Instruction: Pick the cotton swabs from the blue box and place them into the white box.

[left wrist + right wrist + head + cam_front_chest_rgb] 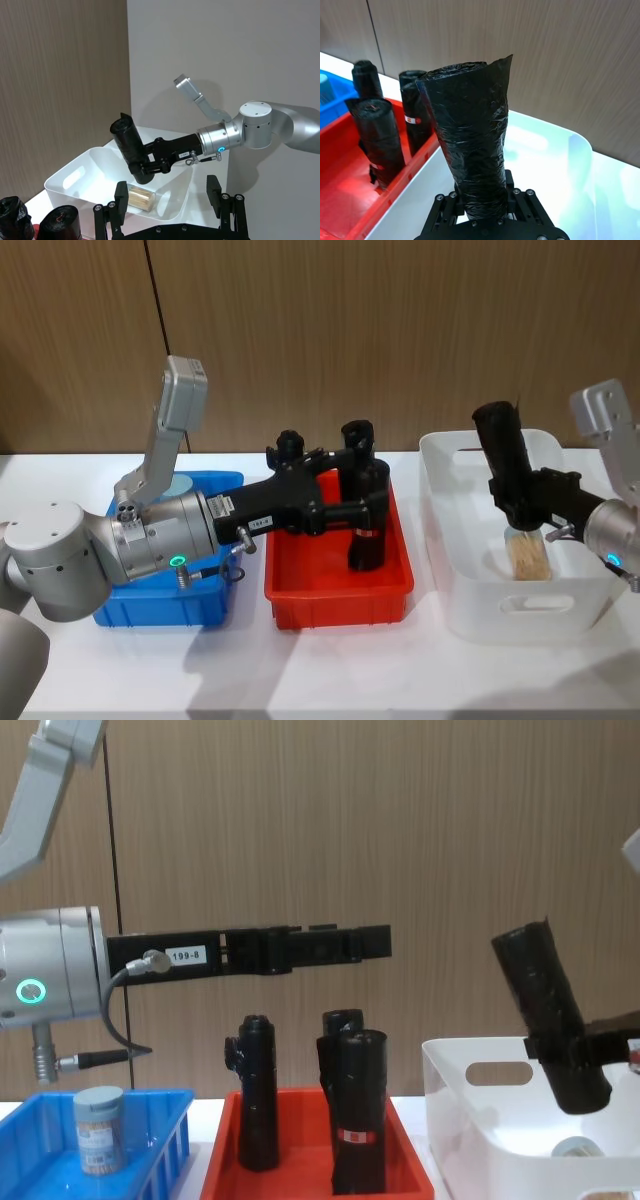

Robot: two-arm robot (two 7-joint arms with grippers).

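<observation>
One cotton swabs tub [100,1128] with a pale lid stands in the blue box [150,605] at the left. A second cotton swabs tub [527,556] lies on its side inside the white box [520,615], also seen from the left wrist [140,197]. My right gripper [522,508] hangs over the white box, opening around a black cylinder [470,145] that tilts up and back. My left gripper [167,197] reaches level over the red tray [335,600], its fingers spread open with nothing between them.
Three black cylinders [360,1110] stand upright in the red tray between the two boxes. A wood-panelled wall rises behind the white table [330,670]. My left arm's grey elbow [60,560] hangs over the blue box's front left.
</observation>
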